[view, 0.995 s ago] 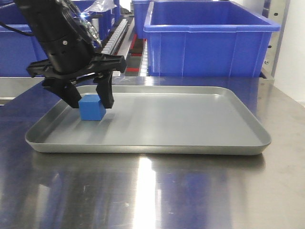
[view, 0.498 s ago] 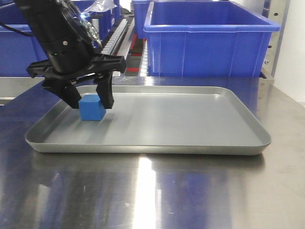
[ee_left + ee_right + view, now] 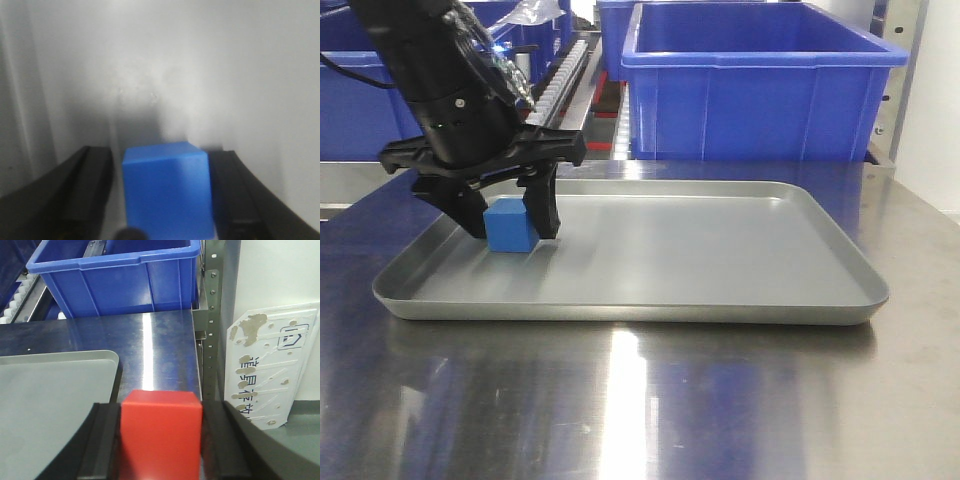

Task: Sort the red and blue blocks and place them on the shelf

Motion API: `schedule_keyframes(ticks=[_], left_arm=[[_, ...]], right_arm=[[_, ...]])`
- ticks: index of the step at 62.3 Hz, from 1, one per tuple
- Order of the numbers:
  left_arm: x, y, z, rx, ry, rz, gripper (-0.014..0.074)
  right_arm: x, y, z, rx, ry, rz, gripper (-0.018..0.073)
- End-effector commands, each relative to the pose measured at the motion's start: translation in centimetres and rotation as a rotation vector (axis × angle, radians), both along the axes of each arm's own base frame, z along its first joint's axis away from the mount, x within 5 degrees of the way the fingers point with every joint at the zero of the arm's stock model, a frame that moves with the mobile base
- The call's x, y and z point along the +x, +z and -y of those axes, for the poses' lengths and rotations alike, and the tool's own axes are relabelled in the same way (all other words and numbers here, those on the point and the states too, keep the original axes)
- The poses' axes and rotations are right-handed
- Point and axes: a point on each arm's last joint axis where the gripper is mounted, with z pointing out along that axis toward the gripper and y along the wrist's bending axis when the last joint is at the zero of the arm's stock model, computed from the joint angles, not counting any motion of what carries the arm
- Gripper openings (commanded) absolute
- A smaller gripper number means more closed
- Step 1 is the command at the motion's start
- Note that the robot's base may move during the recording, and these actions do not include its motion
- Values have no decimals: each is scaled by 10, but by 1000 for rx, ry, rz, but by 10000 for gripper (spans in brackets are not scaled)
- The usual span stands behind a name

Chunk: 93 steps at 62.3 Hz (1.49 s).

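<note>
blue block sits flat in the grey tray near its left end. left gripper straddles it, fingers almost closed, though the wrist view shows a sliver of gap on one side. red block is pinched tight in the right gripper, above the steel table by the tray's corner

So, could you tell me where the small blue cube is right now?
In the front view the small blue cube rests on the left part of the shallow grey metal tray, between the black fingers of the left gripper.
</note>
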Motion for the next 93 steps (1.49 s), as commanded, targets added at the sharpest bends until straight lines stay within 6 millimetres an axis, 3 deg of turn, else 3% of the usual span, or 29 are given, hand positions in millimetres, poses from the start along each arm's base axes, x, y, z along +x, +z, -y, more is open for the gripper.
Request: schedule_keyframes(ticks=[1, 15, 36, 53, 68, 77, 93], left_arm=[[2, 32, 3, -61, 7, 99, 356], [0, 33, 3, -60, 6, 96, 117], [-5, 60, -11, -78, 28, 137, 125], [-18, 109, -58, -88, 118, 193, 125], [-46, 164, -100, -123, 200, 366, 125], [-70, 175, -116, -139, 232, 427, 125], [-114, 163, -137, -145, 274, 472, 125]], right_arm=[[1, 17, 1, -8, -11, 116, 49], [1, 17, 1, -8, -11, 116, 49], [1, 17, 1, -8, -11, 116, 49], [1, 17, 1, -8, -11, 116, 49], [1, 17, 1, -8, -11, 116, 49], [1, 17, 1, -8, -11, 116, 49], [1, 17, 1, -8, -11, 116, 49]])
